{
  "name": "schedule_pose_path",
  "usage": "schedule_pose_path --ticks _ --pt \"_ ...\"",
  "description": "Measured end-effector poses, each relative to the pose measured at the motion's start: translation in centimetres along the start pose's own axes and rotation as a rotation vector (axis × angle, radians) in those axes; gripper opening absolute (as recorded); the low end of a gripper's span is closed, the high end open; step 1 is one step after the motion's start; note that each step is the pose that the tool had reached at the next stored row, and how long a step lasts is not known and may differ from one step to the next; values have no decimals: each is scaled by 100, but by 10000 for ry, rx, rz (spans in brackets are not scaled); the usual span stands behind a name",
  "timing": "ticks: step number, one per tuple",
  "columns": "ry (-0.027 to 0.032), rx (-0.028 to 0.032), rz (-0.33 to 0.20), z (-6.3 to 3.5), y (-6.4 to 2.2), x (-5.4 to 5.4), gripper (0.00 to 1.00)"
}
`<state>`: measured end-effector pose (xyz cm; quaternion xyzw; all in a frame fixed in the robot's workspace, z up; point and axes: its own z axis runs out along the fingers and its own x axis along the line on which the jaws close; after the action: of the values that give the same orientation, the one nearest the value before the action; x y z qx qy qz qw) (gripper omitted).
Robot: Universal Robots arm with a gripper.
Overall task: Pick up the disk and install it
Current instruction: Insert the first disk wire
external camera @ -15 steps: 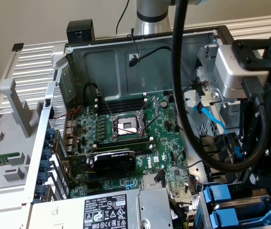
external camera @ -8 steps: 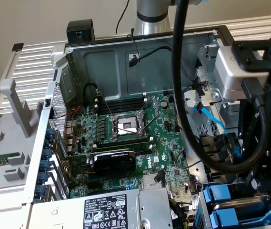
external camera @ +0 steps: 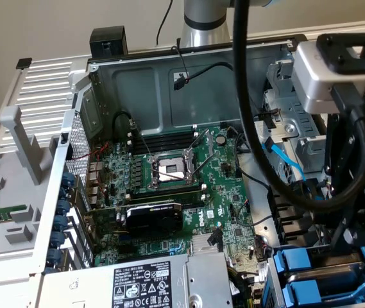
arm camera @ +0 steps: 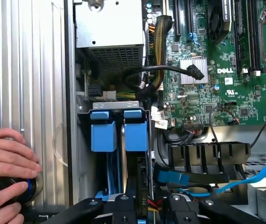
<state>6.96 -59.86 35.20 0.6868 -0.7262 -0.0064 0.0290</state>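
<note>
Open computer chassis (external camera: 169, 83) carries all parts — side panel off, interior exposed. Green motherboard (external camera: 182, 192) lies flat on chassis floor, empty CPU socket (external camera: 169, 170) at centre, black graphics card (external camera: 153, 215) seated just below it. Silver power-supply box (external camera: 150, 282) with black-and-white label sits at near edge, beside board. Drive bay at exterior view's right holds two blue-fronted carriers (arm camera: 121, 130) side by side — both seated in slots. Ribbed silver panel (external camera: 47, 80) lies beside chassis at exterior view's left.
</note>
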Motion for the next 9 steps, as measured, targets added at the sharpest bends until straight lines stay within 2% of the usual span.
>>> schedule_pose_path --ticks 9 --pt "13 35 1 -357 29 -5 31"
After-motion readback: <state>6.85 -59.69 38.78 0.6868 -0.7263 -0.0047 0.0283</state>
